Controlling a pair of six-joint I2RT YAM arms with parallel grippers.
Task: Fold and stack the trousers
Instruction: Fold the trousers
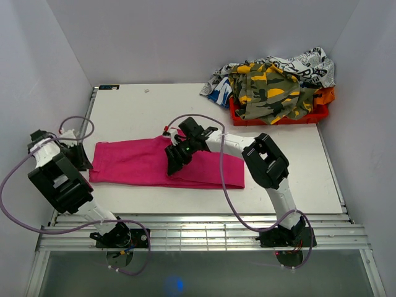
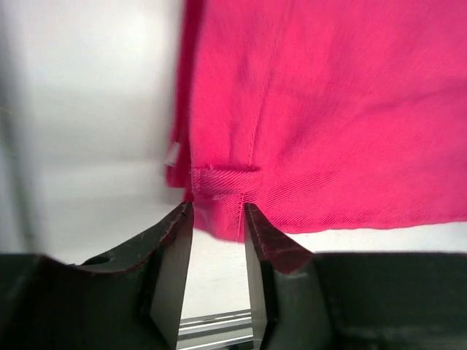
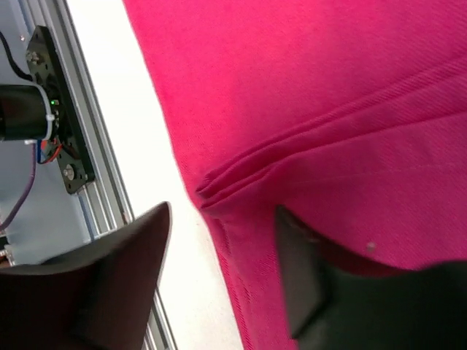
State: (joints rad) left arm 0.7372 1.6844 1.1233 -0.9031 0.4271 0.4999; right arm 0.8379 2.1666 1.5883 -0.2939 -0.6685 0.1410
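Note:
The hot-pink trousers (image 1: 136,164) lie folded in a long flat band across the middle of the table. My left gripper (image 1: 82,158) is at their left end. In the left wrist view its jaws (image 2: 219,211) stand apart, a hem corner of the trousers (image 2: 328,109) lies between the tips, and white table shows through the gap. My right gripper (image 1: 175,162) hovers over the band's near edge, about midway along. In the right wrist view its jaws (image 3: 222,211) stand wide apart, astride the layered edge of the trousers (image 3: 328,95) without pinching it.
A red crate (image 1: 322,112) at the back right corner holds a heap of clothes (image 1: 269,90), camouflage and printed pieces spilling over its rim. Aluminium rails (image 1: 198,226) run along the table's near edge by the arm bases. White walls close in left, right and behind.

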